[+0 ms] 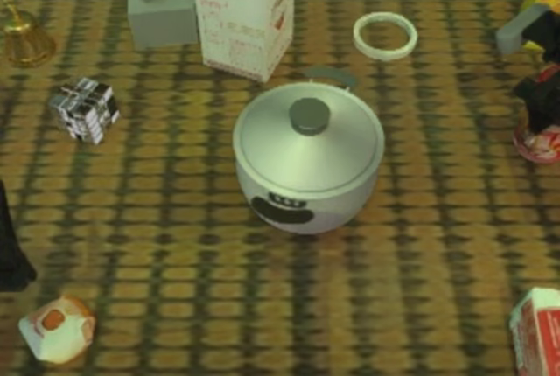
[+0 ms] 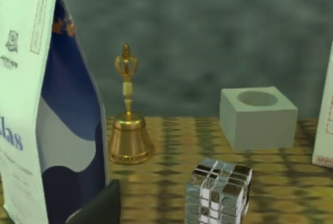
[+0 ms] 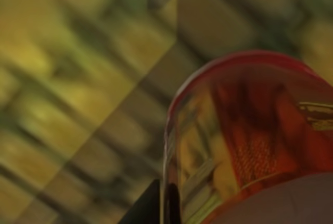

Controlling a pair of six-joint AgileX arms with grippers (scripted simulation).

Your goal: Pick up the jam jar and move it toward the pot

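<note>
The jam jar [image 1: 537, 143] stands at the table's far right edge, its red-and-white label showing under my right gripper [image 1: 539, 103], which comes down on it from above. In the right wrist view the jam jar [image 3: 250, 135] fills the lower right of the frame with reddish contents and a red rim, and one dark finger [image 3: 154, 206] lies against its glass side. The pot [image 1: 308, 156], large, silver-grey and domed with a dark knob, sits mid-table well to the left of the jar. My left arm [image 1: 10, 249] is parked at the left edge.
A red-and-white carton [image 1: 245, 13], a grey block with a hole [image 1: 162, 9] and a white ring [image 1: 385, 35] stand behind the pot. A gold bell [image 1: 22, 35] and mirrored cube [image 1: 85, 109] are at the left. A carton sits at the front right corner.
</note>
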